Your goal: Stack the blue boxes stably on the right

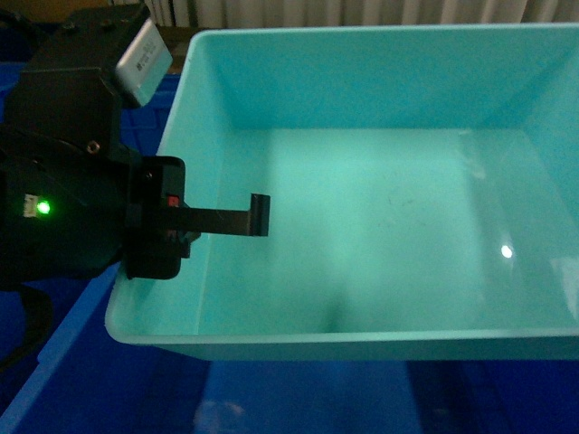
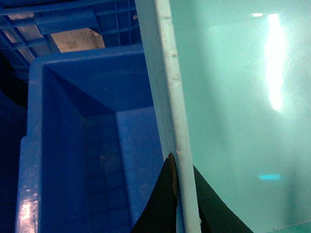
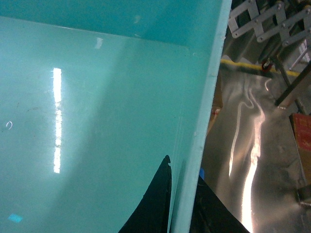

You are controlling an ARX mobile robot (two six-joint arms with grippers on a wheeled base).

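1. In the head view I see one pale turquoise tub filling most of the frame, open side up, its inside bare.
2. The left hand sits at the tub's left wall. One dark finger reaches over the rim and lies against the inner face.
3. The left wrist view shows the rim running between two dark fingertips, one on each side. I read the left hand as clamped on the left wall.
4. The right wrist view shows the same arrangement: the right hand straddles the tub's right wall, one dark fingertip inside and one outside. I read it as closed on that wall.
5. The right hand is outside the head view.
6. A dark blue crate lies just beside and below the tub's left wall.
7. A shiny metal surface lies beyond the right wall.
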